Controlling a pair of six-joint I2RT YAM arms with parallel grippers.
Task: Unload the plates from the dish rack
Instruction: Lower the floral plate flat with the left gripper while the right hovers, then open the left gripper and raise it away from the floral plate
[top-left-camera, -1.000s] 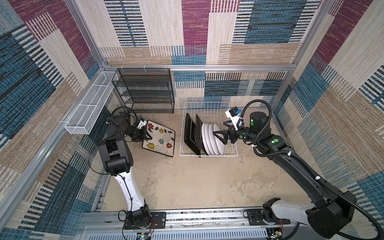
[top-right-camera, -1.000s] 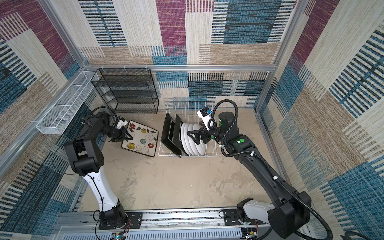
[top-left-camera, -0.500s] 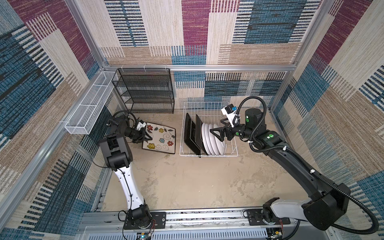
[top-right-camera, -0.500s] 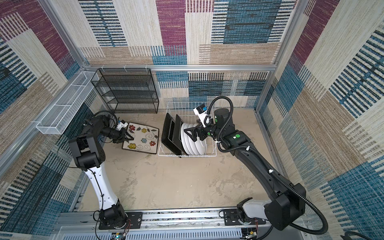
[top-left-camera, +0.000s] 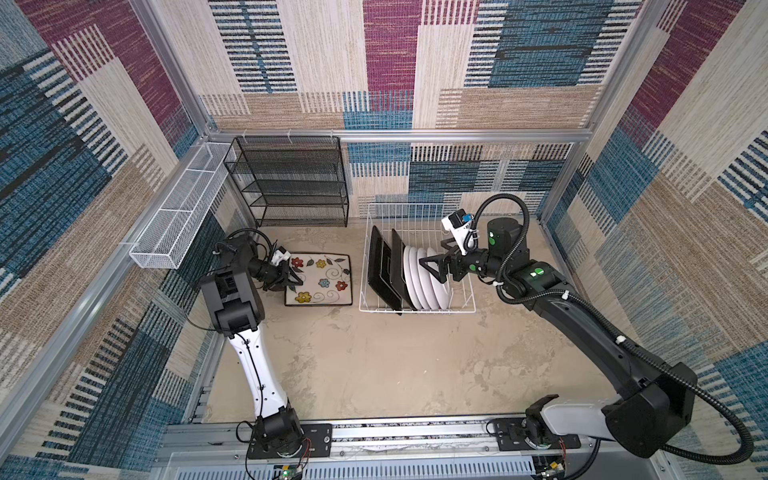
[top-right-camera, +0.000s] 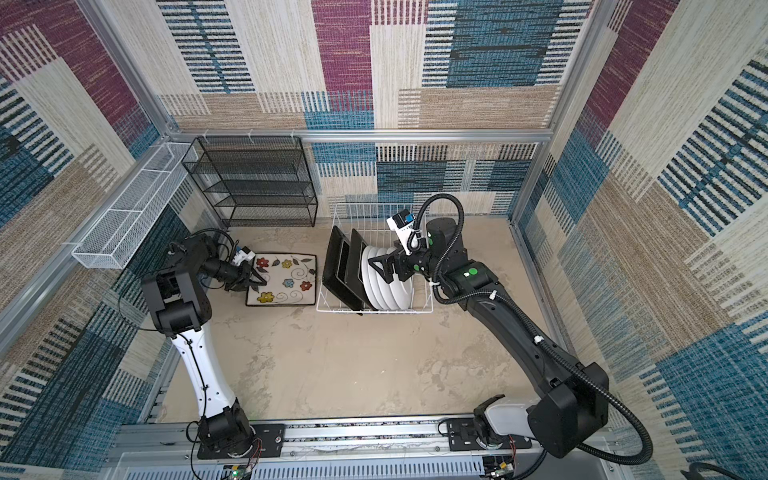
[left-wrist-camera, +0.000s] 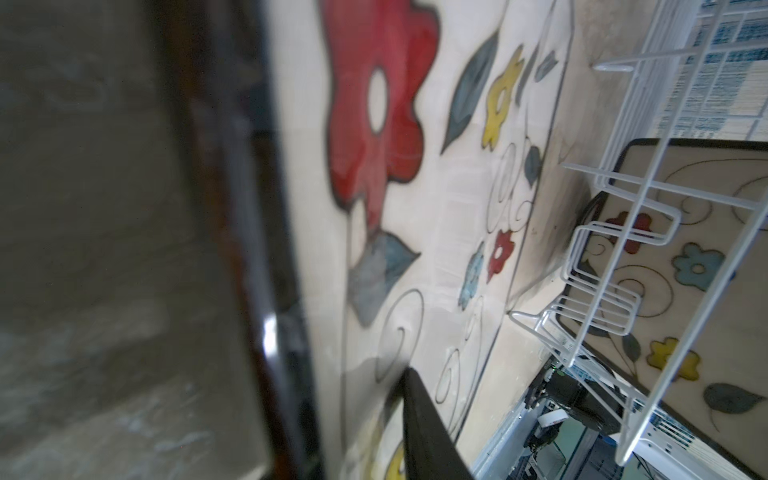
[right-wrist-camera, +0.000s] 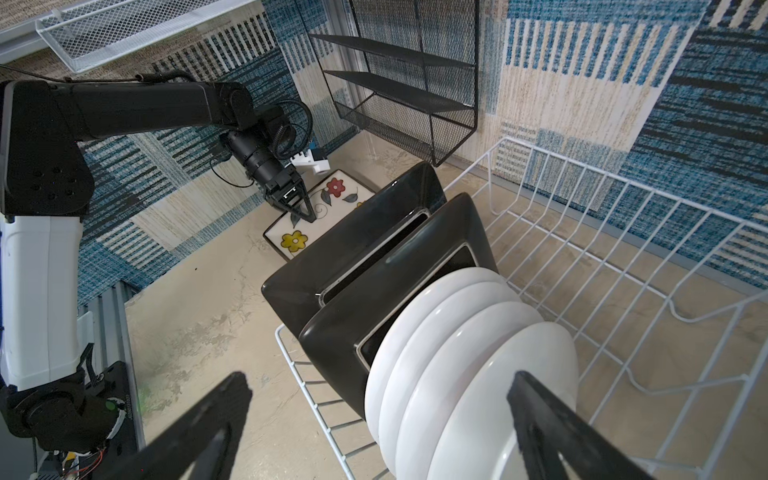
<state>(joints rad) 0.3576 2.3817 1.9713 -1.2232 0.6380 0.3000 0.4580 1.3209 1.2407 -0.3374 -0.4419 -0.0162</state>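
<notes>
The right tool (right-wrist-camera: 380, 377) is spread wide over the round plates (right-wrist-camera: 457, 353). If it is closed there, two could be pinched together. The left tool (right-wrist-camera: 305, 212) is slightly parted.

Both top views look down from high over the whole cell; both wrist views sit close, sharing the dish rack (right-wrist-camera: 623, 216).

Glossy glazed plates (right-wrist-camera: 469, 374), white-coated wire dish rack (top-left-camera: 409, 216), matt black mesh shelf unit (top-left-camera: 291, 183), rough mottled tabletop (top-left-camera: 374, 365), woven cloth walls (top-left-camera: 395, 62).
</notes>
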